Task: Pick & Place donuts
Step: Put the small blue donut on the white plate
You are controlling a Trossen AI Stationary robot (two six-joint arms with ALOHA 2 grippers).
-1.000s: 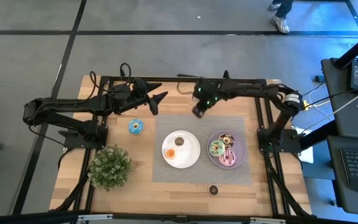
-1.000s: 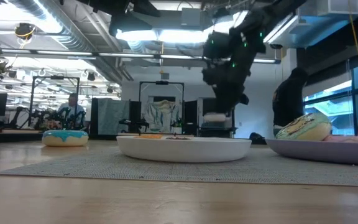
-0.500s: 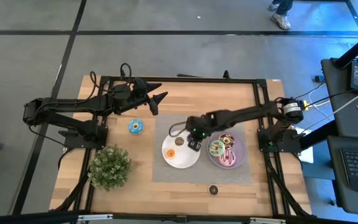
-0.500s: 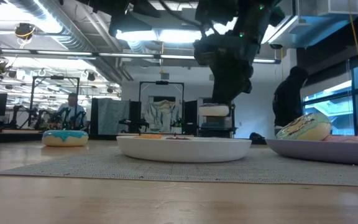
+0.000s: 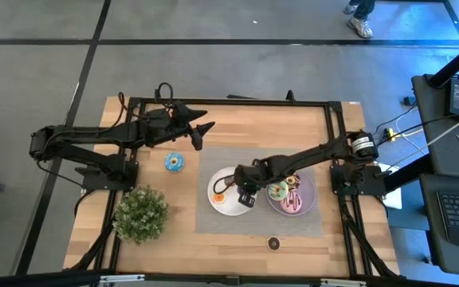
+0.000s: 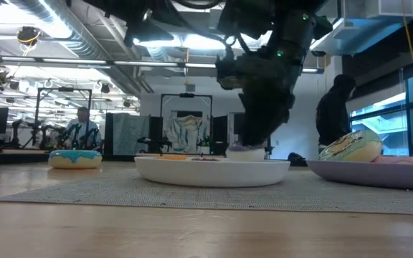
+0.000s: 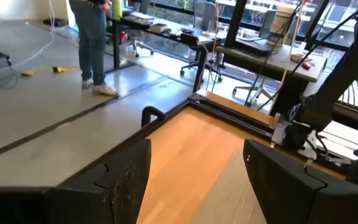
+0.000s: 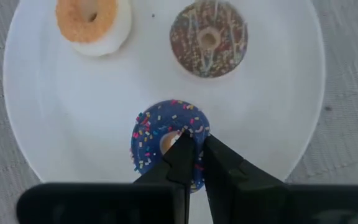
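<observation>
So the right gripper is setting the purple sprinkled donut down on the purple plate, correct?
Not quite: it is the white plate, not the purple one. The right wrist view shows the right gripper at the purple sprinkled donut there, beside an orange donut and a brown one.

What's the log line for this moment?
right pincer: nearly shut on purple donut, over white plate | left pincer: open, waiting, back left

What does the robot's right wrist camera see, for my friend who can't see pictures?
The right hand pinches a small purple sprinkled donut on a white plate. Two more tiny donuts lie on the plate, one orange and one brown.
</observation>
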